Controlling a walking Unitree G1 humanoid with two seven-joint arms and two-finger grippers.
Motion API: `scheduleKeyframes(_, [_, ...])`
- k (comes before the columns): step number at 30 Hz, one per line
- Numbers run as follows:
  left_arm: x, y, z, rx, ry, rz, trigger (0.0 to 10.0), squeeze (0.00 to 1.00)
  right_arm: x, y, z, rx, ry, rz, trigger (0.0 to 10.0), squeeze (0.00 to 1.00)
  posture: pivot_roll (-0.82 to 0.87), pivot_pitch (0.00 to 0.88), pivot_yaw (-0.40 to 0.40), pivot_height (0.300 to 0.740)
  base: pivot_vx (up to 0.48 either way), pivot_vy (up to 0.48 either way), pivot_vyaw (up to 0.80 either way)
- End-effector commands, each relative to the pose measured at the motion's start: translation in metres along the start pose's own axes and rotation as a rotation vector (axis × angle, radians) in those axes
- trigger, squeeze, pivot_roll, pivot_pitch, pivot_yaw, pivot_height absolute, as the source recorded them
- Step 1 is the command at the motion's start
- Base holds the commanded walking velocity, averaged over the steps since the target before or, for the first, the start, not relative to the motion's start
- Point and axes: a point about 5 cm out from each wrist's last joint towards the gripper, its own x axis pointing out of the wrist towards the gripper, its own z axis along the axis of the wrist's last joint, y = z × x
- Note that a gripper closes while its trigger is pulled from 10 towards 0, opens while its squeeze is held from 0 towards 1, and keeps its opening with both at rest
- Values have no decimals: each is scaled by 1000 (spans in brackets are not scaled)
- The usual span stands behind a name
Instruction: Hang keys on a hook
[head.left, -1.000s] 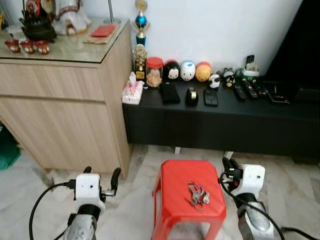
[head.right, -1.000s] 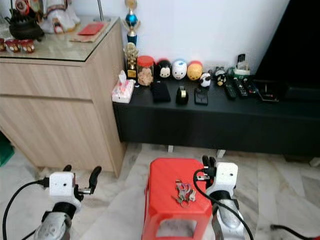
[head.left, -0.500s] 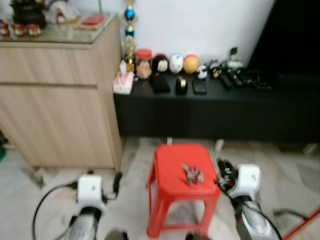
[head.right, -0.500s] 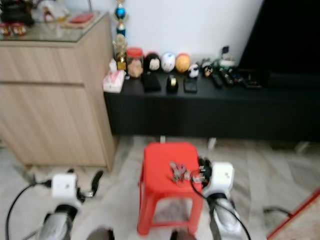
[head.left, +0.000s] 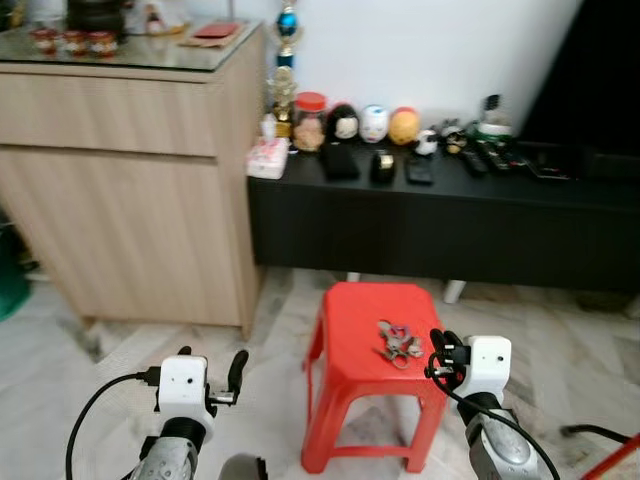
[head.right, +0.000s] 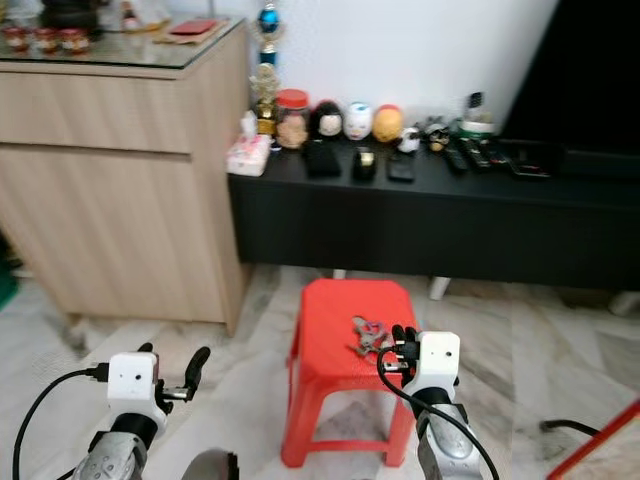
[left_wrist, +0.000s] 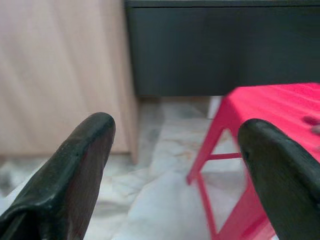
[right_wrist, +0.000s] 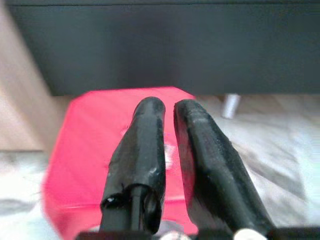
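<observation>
Keys: one bunch of keys (head.left: 397, 342) lies flat on the top of the red plastic stool (head.left: 352, 345), toward its right half, held by nothing.
Stool: one, four-legged, on the pale marble floor (head.left: 90, 360) in front of the low black TV console (head.left: 440, 225).
Right gripper (head.left: 440, 357): just beside the stool's right edge, well above seat height and near the keys but not touching them; in the right wrist view its two black fingers (right_wrist: 145, 145) stand nearly closed, a thin gap between them, empty, pointing over the stool top.
Left gripper (head.left: 212, 372): high over the floor, well left of the stool; its two fingers (left_wrist: 75, 165) are spread wide with nothing between them.
Wooden cabinet (head.left: 130, 180): one, light wood with a glass top, to the left of the console and touching it.
Console top: one tissue box (head.left: 266, 158) at its left end, one red-lidded jar (head.left: 309, 120), three round character figures (head.left: 373, 123) in a row, several remote controls (head.left: 497, 157) toward the right; small items too blurred to count.
Trophy (head.left: 286, 50): one, standing by the cabinet's corner.
</observation>
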Motion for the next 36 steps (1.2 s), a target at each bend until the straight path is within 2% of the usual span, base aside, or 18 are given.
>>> scheduleKeyframes(1, [0, 0, 2, -4, -6, -1, 10000, 0, 4, 0, 1, 0, 8, -6, 10000, 0, 30, 0, -78, 641, 405, 0, 0])
scheduleKeyframes(14, [1, 1, 0, 3, -1, -8, 10000, 0, 4, -1, 0, -2, 20, -13, 10000, 0, 24, 0, -77, 641, 372, 0, 0])
scheduleKeyframes(22, [1, 2, -1, 7, 1, -6, 10000, 0, 7, -7, -4, -32, 58, -42, 10000, 0, 29, 0, -78, 641, 0, 0, 0])
scheduleKeyframes(24, [2, 2, -1, 8, 3, -7, 10000, 0, 9, -12, -7, -60, 95, -69, 10000, 0, 29, 0, -79, 641, 0, 0, 0])
scheduleKeyframes(29, [3, 1, -2, 9, 8, -15, 10000, 0, 14, -32, -26, -135, 279, -142, 10000, 0, 21, 0, -77, 641, 0, 0, 0])
scheduleKeyframes(31, [3, 0, -2, 10, 7, -17, 10000, 0, 15, -33, -32, -160, 341, -123, 10000, 0, 22, 0, -76, 641, 0, 0, 0])
scheduleKeyframes(34, [4, 0, -1, 10, 5, -24, 10000, 0, 18, -32, -39, -275, 457, 1, 10000, 0, 22, 0, -80, 641, 0, 0, 0])
scheduleKeyframes(36, [4, -1, -1, 13, 5, -28, 10000, 0, 21, -36, -39, -282, 483, 10, 10000, 0, 23, 0, -82, 641, 0, 0, 0])
